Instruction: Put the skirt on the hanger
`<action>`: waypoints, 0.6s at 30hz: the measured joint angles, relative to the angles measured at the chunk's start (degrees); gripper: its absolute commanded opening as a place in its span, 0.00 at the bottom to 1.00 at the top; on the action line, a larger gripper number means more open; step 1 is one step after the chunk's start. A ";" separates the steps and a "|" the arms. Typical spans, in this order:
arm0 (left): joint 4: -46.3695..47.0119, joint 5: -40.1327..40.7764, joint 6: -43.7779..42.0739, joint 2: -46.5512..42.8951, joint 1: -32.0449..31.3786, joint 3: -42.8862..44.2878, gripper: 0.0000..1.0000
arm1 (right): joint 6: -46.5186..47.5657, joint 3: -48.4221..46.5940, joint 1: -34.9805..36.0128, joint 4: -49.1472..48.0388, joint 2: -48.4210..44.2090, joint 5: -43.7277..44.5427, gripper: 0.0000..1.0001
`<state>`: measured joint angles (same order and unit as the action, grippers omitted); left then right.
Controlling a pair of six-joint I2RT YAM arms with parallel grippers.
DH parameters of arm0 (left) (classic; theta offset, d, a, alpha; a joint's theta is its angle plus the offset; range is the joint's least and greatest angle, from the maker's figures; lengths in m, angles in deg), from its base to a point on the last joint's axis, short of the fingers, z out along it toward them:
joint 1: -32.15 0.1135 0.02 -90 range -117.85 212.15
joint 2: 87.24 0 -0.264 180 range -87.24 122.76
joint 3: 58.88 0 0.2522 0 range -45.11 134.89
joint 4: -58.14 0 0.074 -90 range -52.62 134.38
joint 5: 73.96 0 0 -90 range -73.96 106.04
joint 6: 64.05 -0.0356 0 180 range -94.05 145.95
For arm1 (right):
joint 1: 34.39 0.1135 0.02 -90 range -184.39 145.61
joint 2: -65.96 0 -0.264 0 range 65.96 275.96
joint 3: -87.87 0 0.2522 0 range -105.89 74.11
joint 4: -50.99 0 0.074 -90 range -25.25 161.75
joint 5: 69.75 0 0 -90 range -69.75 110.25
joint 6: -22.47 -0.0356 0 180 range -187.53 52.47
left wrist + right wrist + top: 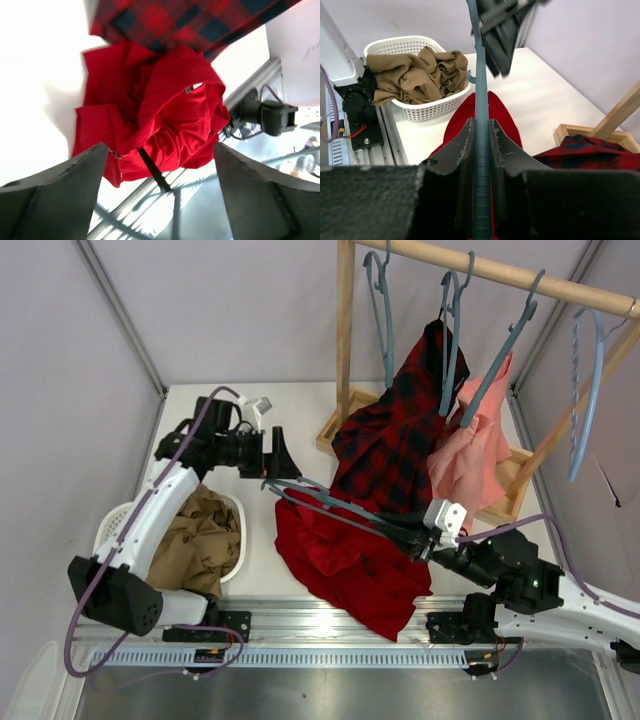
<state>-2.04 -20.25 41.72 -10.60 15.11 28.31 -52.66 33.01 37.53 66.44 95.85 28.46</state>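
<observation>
Along the near edge of the desk, skirt: the skirt is lying bunched about the middle, spilling toward the edge. I am judging that it is sitting there so that both arms are reaching it.
Hanger: the hanger is being held well above the desk and nearly level across the skirt's far side, with its far end reaching toward the left tool. I am keeping it up so that cloth can be fed onto its arm.
Right tool: the right tool is clamping the hanger's bar between closed fingers, acting as the steady anchor.
Left tool: the left tool is standing wide open with nothing between its fingers, hovering just beyond the hanger's end and apart from the cloth. I am reading it as free to take hold of the waistband.
Fit: I am not managing to tell whether the hanger's arm is running inside the waistband or only over the folds.
Hangers counted: I am counting four grey-blue ones, one in the right tool and three on the wooden rail, plus one paler twisted hanger.
Garments counted: I am counting one skirt. One plaid garment and one pink garment are hanging at the far right corner. One tan garment is filling the single basket at the near left corner.
Tools counted: two.
</observation>
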 measured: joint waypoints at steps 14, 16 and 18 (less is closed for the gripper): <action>-9.27 16.44 -2.01 -14.73 1.79 25.20 1.00 | -7.13 7.37 -1.31 -10.58 -2.69 8.85 0.00; -8.55 15.54 -2.29 -19.06 1.79 23.32 0.96 | -9.01 7.34 -2.25 -12.48 -1.40 9.86 0.00; -7.61 14.29 -1.42 -23.56 1.73 20.04 0.91 | -10.78 7.34 -2.99 -14.53 0.76 10.82 0.00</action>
<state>-9.64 -5.95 40.30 -34.16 16.84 48.36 -63.43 40.36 34.54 51.91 96.62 39.28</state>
